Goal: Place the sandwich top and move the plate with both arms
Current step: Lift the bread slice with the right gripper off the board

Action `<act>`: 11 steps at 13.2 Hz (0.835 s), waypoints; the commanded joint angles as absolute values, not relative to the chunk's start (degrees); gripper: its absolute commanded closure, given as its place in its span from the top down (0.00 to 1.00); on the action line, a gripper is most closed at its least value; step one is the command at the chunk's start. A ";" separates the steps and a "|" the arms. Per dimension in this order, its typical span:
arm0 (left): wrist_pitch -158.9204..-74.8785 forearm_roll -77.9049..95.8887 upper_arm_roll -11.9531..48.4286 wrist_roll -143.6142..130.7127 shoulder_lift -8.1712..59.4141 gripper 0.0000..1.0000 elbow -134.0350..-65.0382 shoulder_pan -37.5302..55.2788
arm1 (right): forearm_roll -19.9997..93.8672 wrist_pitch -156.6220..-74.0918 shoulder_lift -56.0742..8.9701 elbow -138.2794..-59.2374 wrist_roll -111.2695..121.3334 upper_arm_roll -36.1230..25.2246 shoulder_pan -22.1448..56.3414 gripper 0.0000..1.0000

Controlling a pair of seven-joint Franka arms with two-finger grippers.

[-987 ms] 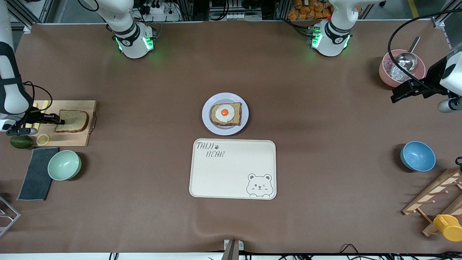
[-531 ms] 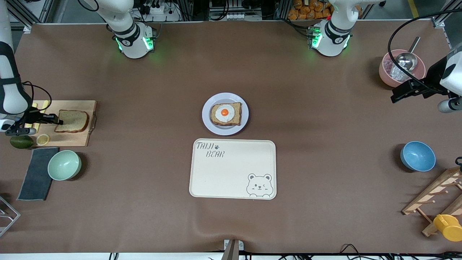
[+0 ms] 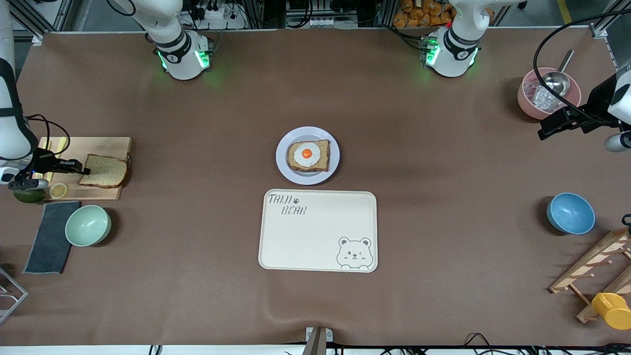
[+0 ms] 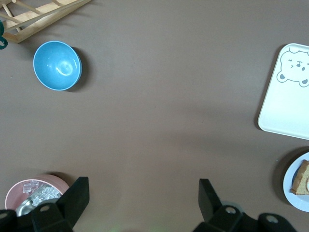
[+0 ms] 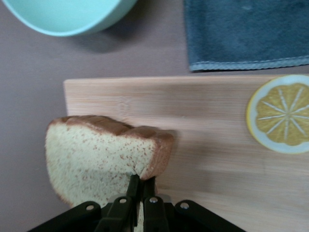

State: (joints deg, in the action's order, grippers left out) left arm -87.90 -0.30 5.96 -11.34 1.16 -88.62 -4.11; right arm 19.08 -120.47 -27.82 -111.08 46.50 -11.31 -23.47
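**Two arms, one slice in the grip**

Two arms worked the table, and we saw only the right one engaged. The right gripper (image 3: pixel 84 171) sat over the wooden cutting board (image 3: pixel 106 145) at the right arm's end of the table, its fingers pinched tight on the crust edge of the sandwich top (image 3: pixel 104 171). In the right wrist view the slice (image 5: pixel 104 157) stuck out from between the closed fingers (image 5: pixel 131 193), and it seemed to us to be lifted clear of the board (image 5: pixel 212 125), though we could not be sure of that from either view. A lemon slice (image 5: pixel 280 113) lay on the board just beside the gripper, with an avocado (image 3: pixel 28 195) next to it at the board's edge. Nearer to the front camera than the board we noted a dark cloth (image 3: pixel 51 236) and a pale green bowl (image 3: pixel 88 225).

We found the plate (image 3: pixel 284 167) near the middle of the table, carrying a bread slice with a fried egg (image 3: pixel 308 155). The cream bear-print tray (image 3: pixel 318 230) lay just beside it, nearer to the front camera.

The left gripper (image 3: pixel 547 129) waited in the air next to a pink bowl (image 3: pixel 525 101) that held a metal scoop (image 3: pixel 556 81), its fingers (image 4: pixel 77 198) spread wide and holding nothing. A blue bowl (image 3: pixel 571 213) sat nearer to the front camera.
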 commanded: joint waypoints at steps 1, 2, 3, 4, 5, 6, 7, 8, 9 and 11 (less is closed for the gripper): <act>-87.28 -0.44 6.33 -10.99 -0.17 1.00 -88.95 -4.66 | 20.04 -112.01 -28.12 -105.49 44.31 -11.25 -23.47 0.00; -87.19 -0.44 6.33 -11.07 -0.18 1.00 -88.95 -4.66 | 20.04 -109.28 -28.04 -103.73 44.21 -11.25 -23.47 0.00; -87.27 -0.44 6.33 -11.16 -0.18 1.00 -88.86 -4.57 | 20.04 -107.60 -28.04 -102.49 44.12 -11.25 -23.47 0.00; -87.28 -0.44 6.33 -11.16 -0.18 1.00 -88.86 -4.66 | 20.04 -106.62 -27.95 -102.05 44.12 -11.25 -23.38 0.00; -87.19 -0.44 6.24 -10.81 -0.18 1.00 -88.86 -4.66 | 20.21 -106.26 -27.86 -102.04 44.12 -11.25 -22.77 0.00; -87.19 -0.44 6.24 -10.81 -0.26 1.00 -88.86 -4.66 | 20.21 -106.00 -27.77 -102.04 43.69 -11.25 -22.15 0.00; -87.19 -0.44 6.24 -10.81 -0.26 1.00 -88.86 -4.75 | 20.21 -105.47 -27.60 -102.04 42.29 -11.16 -21.37 0.00; -87.19 -0.44 6.24 -10.98 -0.18 1.00 -88.86 -4.66 | 20.74 -104.69 -27.34 -102.04 41.84 -11.16 -20.75 0.00; -87.19 -0.44 6.24 -11.07 -0.26 1.00 -88.86 -4.66 | 21.79 -104.42 -26.81 -102.04 41.84 -11.16 -19.70 0.00; -87.19 -0.44 6.24 -11.07 -0.18 1.00 -88.86 -4.66 | 22.93 -103.54 -26.11 -102.13 41.05 -11.16 -17.50 0.00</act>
